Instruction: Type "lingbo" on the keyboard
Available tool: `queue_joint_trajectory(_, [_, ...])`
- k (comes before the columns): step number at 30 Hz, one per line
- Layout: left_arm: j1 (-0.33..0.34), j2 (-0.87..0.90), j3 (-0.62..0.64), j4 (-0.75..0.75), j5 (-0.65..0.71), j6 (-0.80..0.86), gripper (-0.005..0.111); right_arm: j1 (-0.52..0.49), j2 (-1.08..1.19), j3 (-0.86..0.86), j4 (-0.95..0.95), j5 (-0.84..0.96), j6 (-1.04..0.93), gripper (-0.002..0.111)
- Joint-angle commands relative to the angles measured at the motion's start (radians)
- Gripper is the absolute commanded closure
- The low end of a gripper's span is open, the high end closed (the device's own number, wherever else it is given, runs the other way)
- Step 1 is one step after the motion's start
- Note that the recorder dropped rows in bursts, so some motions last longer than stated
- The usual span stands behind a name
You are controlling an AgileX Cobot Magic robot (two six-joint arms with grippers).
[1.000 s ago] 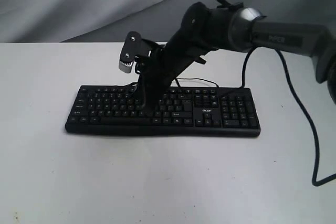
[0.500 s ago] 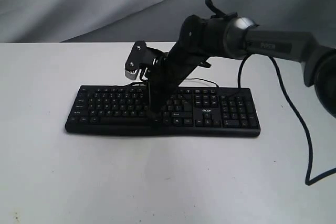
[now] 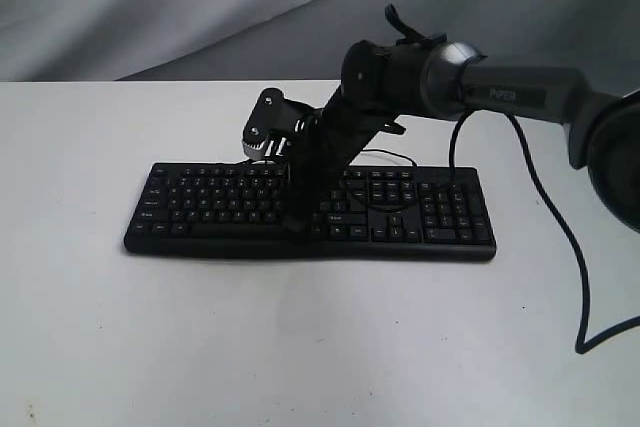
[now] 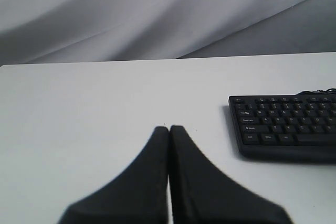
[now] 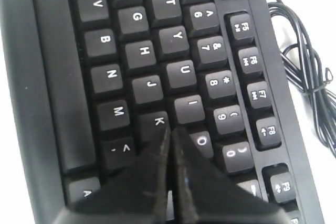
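The black keyboard (image 3: 200,202) lies across the middle of the white table, and its left end shows in the left wrist view (image 4: 286,124). My right gripper (image 3: 297,229) reaches in from the right and points steeply down onto the letter keys, shut with nothing held. In the right wrist view its tips (image 5: 169,129) sit where the K key (image 5: 156,120), I key (image 5: 190,107) and O key (image 5: 201,141) meet; the fingers hide the keys beneath them. My left gripper (image 4: 169,128) is shut and empty over bare table, left of the keyboard. It is not seen in the exterior view.
The keyboard's thin black cable (image 3: 385,155) loops behind it, bunched beside the function row (image 5: 304,61). A thick black arm cable (image 3: 575,247) hangs at the right. Grey cloth (image 3: 150,7) backs the white table (image 3: 300,347).
My right gripper has shifted right along the keyboard and dipped lower toward the keys; the wrist camera housing sank with it. The keyboard has not moved.
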Motion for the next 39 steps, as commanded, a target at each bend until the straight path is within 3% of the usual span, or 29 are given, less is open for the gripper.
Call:
queue_joint_trajectory(1, [0.002, -0.003, 0.004, -0.008, -0.005, -0.004, 0.106, 0.000, -0.001, -0.005, -0.015, 0.008, 0.008, 0.108])
queue_joint_trajectory(39, [0.002, -0.003, 0.004, -0.008, -0.005, -0.004, 0.106, 0.032, -0.003, -0.072, 0.003, -0.059, 0.001, 0.108])
